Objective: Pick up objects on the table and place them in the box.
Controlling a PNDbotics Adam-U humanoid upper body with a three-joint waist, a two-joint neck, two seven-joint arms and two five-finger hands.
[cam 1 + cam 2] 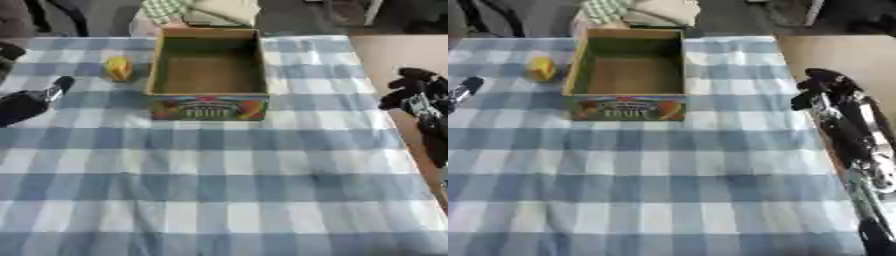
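Checked tablecloth (219,165) covers the table. Box (208,75) sits far centre, open and apparently empty. Right hand (418,90) hangs off the right edge, fingers curled, holding nothing. Left hand (35,100) at the left edge; cannot tell its fingers. Small yellow object (118,68) lies just left of the box. Judgement: left hand suits; approach from above, lift clear of the box wall before release.

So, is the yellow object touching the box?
Apart. The left eye view shows a strip of tablecloth between the yellow object and the box.
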